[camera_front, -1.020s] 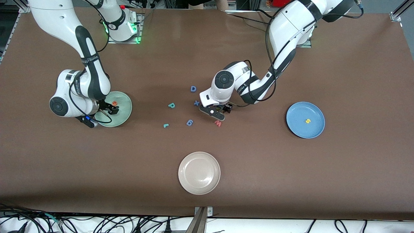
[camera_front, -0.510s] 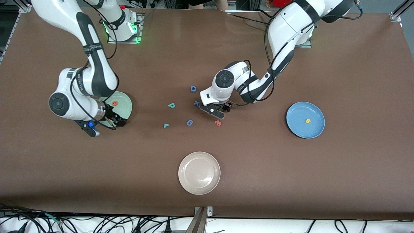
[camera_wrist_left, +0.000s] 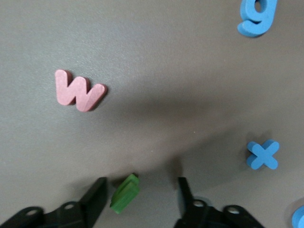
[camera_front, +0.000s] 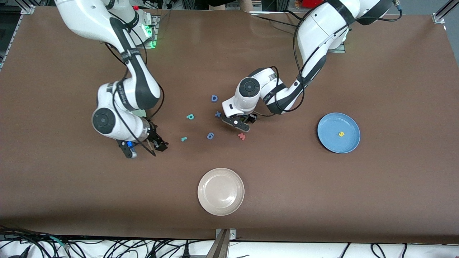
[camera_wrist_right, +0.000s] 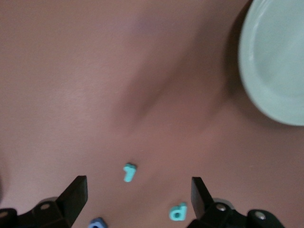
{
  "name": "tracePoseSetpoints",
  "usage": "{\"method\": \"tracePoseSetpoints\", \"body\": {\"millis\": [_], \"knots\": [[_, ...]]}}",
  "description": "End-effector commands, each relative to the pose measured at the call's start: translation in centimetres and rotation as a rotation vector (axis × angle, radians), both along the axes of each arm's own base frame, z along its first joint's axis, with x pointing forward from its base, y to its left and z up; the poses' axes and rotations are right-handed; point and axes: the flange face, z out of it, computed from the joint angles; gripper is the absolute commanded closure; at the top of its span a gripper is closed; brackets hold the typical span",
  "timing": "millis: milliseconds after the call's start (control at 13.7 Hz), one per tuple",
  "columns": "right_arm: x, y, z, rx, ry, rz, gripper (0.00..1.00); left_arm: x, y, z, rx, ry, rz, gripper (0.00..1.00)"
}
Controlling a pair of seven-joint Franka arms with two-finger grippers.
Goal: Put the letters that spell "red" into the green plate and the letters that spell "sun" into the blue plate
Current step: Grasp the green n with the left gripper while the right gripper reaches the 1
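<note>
Blue plate point(camera_front: 327, 135) near the left arm's end holds a yellow "s" point(camera_front: 341, 134). Teal "d" point(camera_front: 190, 116) and teal "r" point(camera_front: 184, 139) lie mid-worktop; the green plate point(camera_wrist_right: 275, 66) is mostly hidden.

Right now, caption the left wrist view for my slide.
Left gripper straddling a green letter, pink W nearby.

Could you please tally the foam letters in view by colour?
Blue: 3, namely blue D, blue x, blue g
Teal: 2, namely teal d, teal r
Pink: 1, pink w
Yellow: 1, yellow s
Green: 1, green letter
Total: 8
</note>
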Motion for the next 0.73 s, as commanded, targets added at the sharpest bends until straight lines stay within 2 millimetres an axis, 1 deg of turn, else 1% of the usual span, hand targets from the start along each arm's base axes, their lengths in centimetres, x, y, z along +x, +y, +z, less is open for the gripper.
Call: {"method": "tracePoseSetpoints", "body": {"millis": [0,73,219,291,364,437,583,656], "knots": [[1.0,2.7,-3.1,0.028,-0.022,-0.061,0.04,-0.3,-0.2,0.1,0.009,-0.021,0.02,0.61],[0.7,3.6,-4.0,0.027,-0.025,-0.058,0.04,-0.3,-0.1,0.0,0.01,-0.02,0.021,0.69],[0.0,5.3,-5.1,0.025,-0.032,-0.04,0.04,-0.3,-0.1,0.0,0.011,-0.021,0.022,0.78],[0.0,5.5,-5.5,0.023,-0.038,-0.065,0.04,-0.3,-0.1,0.0,0.011,-0.021,0.022,0.82],[-0.2,5.8,-6.4,0.019,-0.036,-0.077,0.04,-0.3,-0.1,0.0,0.011,-0.021,0.026,0.85],[-0.5,6.3,-7.1,0.015,-0.03,-0.071,0.04,-0.2,-0.1,0.1,0.01,-0.022,0.028,0.9],[-1.2,6.1,-8.0,0.003,-0.001,-0.068,0.04,-0.1,0.0,0.3,0.009,-0.023,0.032,1.0],[-1.6,6.1,-8.4,-0.003,0.012,-0.067,0.05,0.1,0.2,0.2,0.01,-0.024,0.034,1.0]]}}
